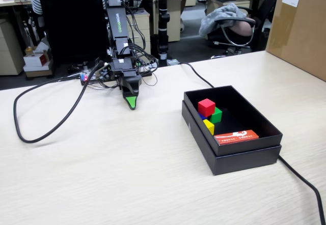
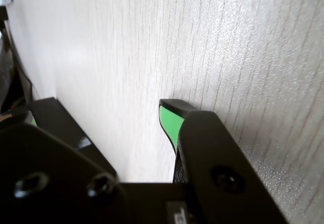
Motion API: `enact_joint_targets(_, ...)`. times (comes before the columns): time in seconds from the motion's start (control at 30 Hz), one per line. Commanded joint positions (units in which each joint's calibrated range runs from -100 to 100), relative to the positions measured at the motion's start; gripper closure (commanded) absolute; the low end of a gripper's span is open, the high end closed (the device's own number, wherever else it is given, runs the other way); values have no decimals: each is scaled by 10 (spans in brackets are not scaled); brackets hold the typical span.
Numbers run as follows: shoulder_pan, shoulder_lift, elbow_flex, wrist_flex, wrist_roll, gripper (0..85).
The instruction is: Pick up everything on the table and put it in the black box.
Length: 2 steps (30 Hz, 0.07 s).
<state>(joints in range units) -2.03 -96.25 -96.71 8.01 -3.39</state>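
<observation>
Light lettering runs down the black upper arm [image 1: 117,25] in the fixed view; it looks like "WOWROBO", though it is small. The orange-red card [image 1: 236,137], lying in the black box [image 1: 244,156] against its near wall, carries white print too small to read. The wrist view shows no readable text.
</observation>
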Motion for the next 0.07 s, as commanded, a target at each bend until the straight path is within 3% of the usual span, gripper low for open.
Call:
enact_joint_targets(0.0, 0, 5, -6, -14, -4, 367)
enact_joint_targets(0.03, 0, 5, -6, -14, -4, 367)
